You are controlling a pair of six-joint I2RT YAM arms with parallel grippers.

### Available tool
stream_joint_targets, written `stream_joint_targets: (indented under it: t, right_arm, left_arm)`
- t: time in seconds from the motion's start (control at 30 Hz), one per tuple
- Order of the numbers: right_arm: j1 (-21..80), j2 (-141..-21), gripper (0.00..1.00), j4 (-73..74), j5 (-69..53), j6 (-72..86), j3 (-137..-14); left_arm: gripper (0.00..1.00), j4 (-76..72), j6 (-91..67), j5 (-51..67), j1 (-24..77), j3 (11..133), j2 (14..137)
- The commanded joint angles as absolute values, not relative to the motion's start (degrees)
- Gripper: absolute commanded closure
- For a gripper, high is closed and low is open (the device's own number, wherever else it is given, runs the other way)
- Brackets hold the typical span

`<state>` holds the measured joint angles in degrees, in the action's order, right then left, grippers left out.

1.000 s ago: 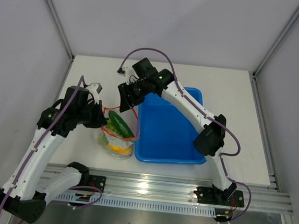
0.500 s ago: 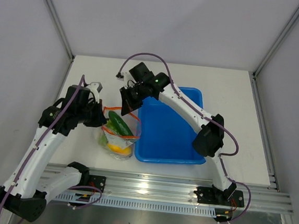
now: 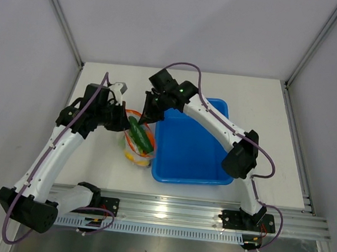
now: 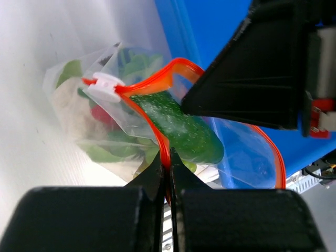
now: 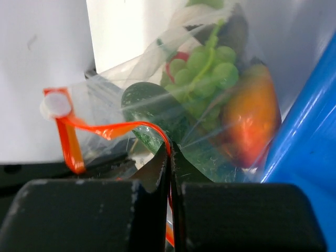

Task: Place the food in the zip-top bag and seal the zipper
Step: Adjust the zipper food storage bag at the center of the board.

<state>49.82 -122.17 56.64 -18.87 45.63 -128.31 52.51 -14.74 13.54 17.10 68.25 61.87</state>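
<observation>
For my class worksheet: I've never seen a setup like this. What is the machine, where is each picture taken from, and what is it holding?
Two white robot arms stand at a table's edge. The wide picture looks down from above; the two close-ups come from a camera on each wrist. On the table are a blue tub and a clear bag holding a toy green vegetable and grapes. The left end effector and the right end effector each pinch the bag's red zipper.

The left gripper [image 3: 123,121] points toward 3 o'clock and the right gripper [image 3: 145,117] toward 7 o'clock, tips nearly meeting (both pinched tight on the zipper [image 5: 121,127]).
</observation>
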Motion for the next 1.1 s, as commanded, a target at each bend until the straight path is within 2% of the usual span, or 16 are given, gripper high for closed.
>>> stream_joint_targets:
  t: [0.0,0.1,0.23,0.33,0.53,0.77,1.0,1.03,1.07]
  right_arm:
    - [50.1,-119.01,1.0,54.15,-16.53,58.08,-125.95]
    - [50.01,-119.27,1.0,53.79,-15.03,60.2,-125.33]
    - [49.83,-118.83,1.0,51.95,-14.06,63.01,-125.16]
    - [49.66,-118.92,1.0,51.33,-14.41,64.42,-125.33]
    - [49.48,-118.65,1.0,51.94,-14.06,65.56,-124.89]
    - [49.48,-118.39,1.0,51.86,-12.22,68.2,-124.28]
    - [50.1,-118.83,1.0,53.7,-8.88,68.38,-125.16]
    - [50.27,-118.92,1.0,53.88,-8.62,68.38,-125.07]
    - [50.27,-118.83,1.0,54.31,-8.0,68.47,-125.16]
  left_arm:
    - [0.99,47.81,-13.09,20.3,16.96,70.67,61.17]
    - [0.88,47.64,-13.62,21.44,17.05,68.73,60.39]
    - [0.54,46.33,-15.29,23.29,16.96,65.58,58.28]
    - [0.41,45.97,-16.69,23.91,16.96,63.02,56.7]
    - [0.31,46.67,-21.35,24.16,16.96,58.45,52.48]
    - [0.28,43.6,-31.7,26.45,17.14,53.09,48.52]
    - [0.18,39.46,-37.97,26.19,17.75,52.55,47.81]
    - [0.13,39.98,-38.4,26.02,17.84,53.17,48.33]
    - [0.01,40.16,-39.63,25.67,17.93,53.96,48.86]
